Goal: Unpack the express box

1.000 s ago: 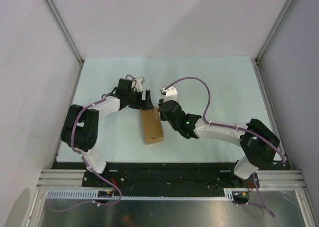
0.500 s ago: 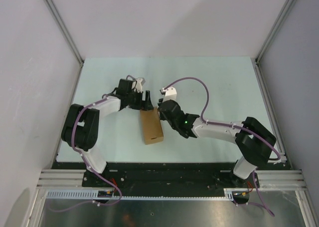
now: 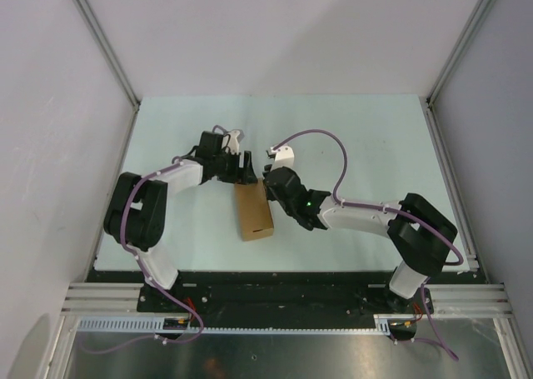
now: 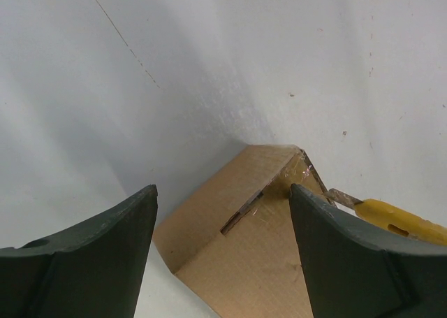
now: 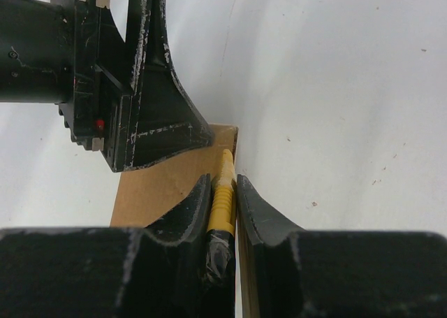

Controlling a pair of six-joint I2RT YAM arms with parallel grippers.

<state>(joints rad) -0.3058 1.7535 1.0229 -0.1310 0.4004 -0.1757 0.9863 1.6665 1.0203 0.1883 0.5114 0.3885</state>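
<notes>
The express box point(image 3: 253, 213) is a small oblong brown carton lying on the pale table, long axis running front to back. My left gripper point(image 3: 246, 169) is open over its far end; in the left wrist view the box point(image 4: 248, 234) sits between the dark fingers point(image 4: 91, 255) without clear contact. My right gripper point(image 3: 271, 192) is shut on a yellow-and-black utility knife point(image 5: 222, 196), whose tip rests at the box's far right corner point(image 5: 227, 140). The knife's blade end also shows in the left wrist view point(image 4: 380, 217). A slit shows in the taped seam point(image 4: 244, 217).
The left gripper's body point(image 5: 133, 87) fills the upper left of the right wrist view, close to the knife tip. Metal frame posts point(image 3: 104, 50) and walls enclose the table. The black base rail point(image 3: 275, 283) runs along the near edge.
The right arm's elbow and base link have shifted slightly left, pushing the knife a little further along the box's far corner. The left gripper and box stay put.
</notes>
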